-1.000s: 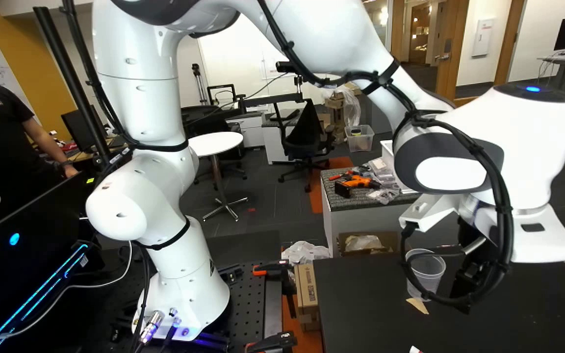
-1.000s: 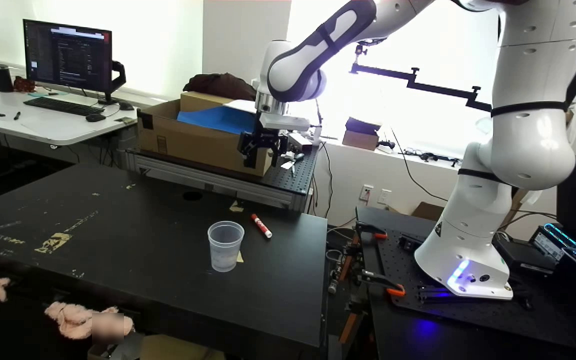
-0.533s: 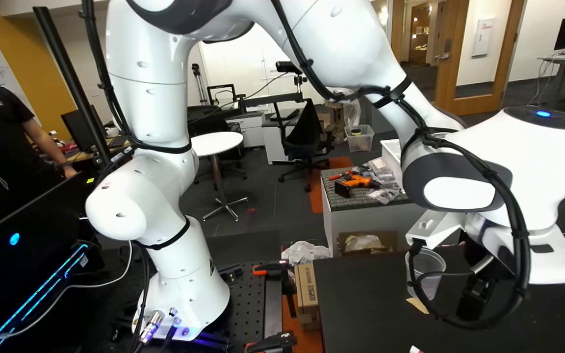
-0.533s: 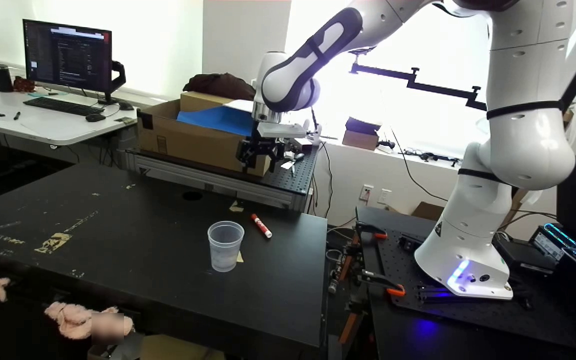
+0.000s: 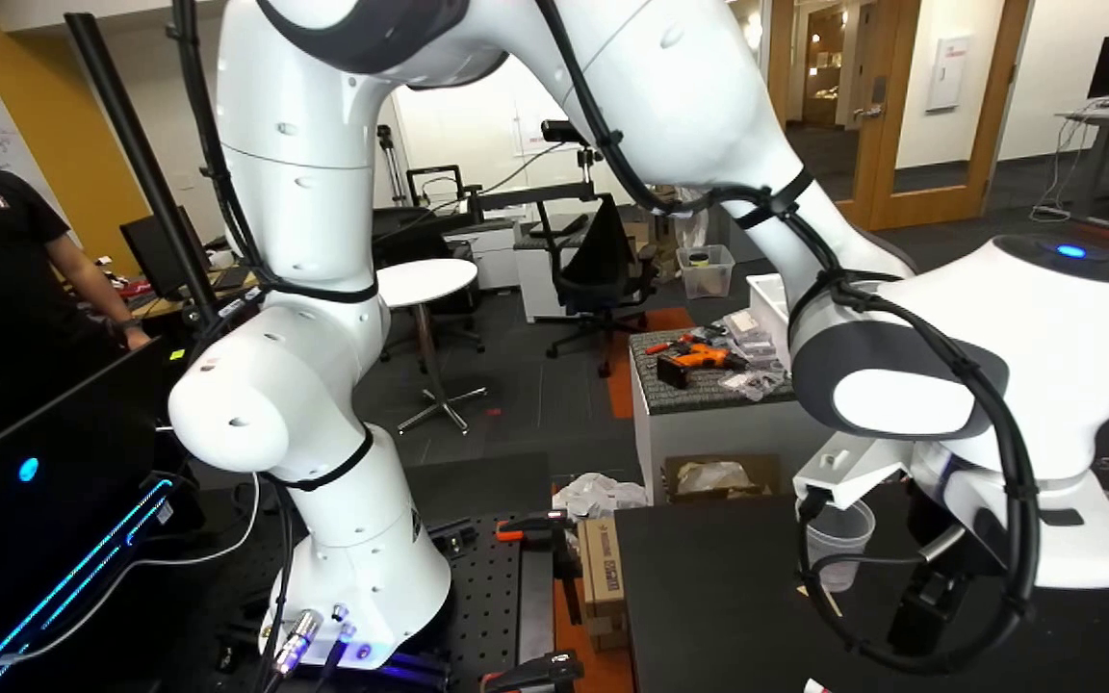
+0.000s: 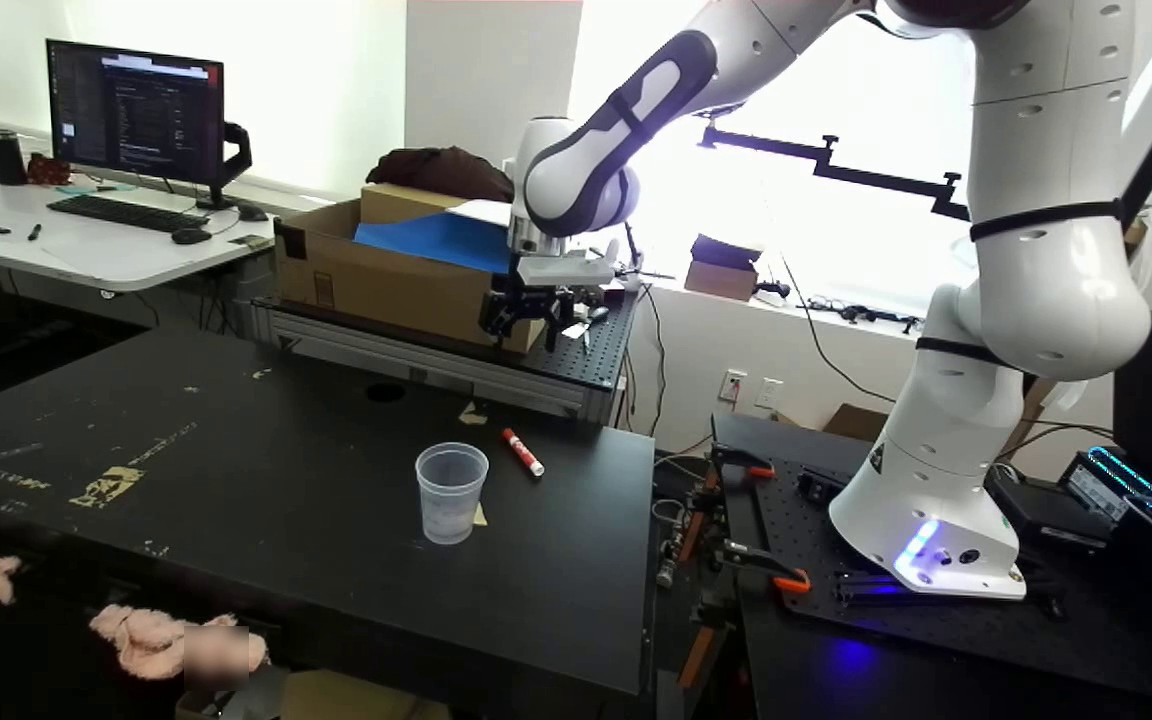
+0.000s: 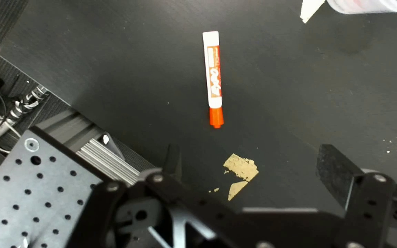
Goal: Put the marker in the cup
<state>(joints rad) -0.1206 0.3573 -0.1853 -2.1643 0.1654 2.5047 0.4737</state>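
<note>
I have my gripper (image 7: 252,163) spread wide; the red-capped marker (image 7: 214,79) lies near the upright plastic cup (image 6: 449,495); a cardboard box (image 6: 391,295) holds a blue sheet (image 6: 436,242).

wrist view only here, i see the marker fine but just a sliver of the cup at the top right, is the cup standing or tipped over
Observer: Standing: in both exterior views the clear plastic cup is upright, rim up, on the black table.
Operator: ok good, am i down at the table yet, hard to judge height from here
Observer: Not yet: in an exterior view the end effector hangs clear of the table, seen partly against the cardboard box behind it.
</note>
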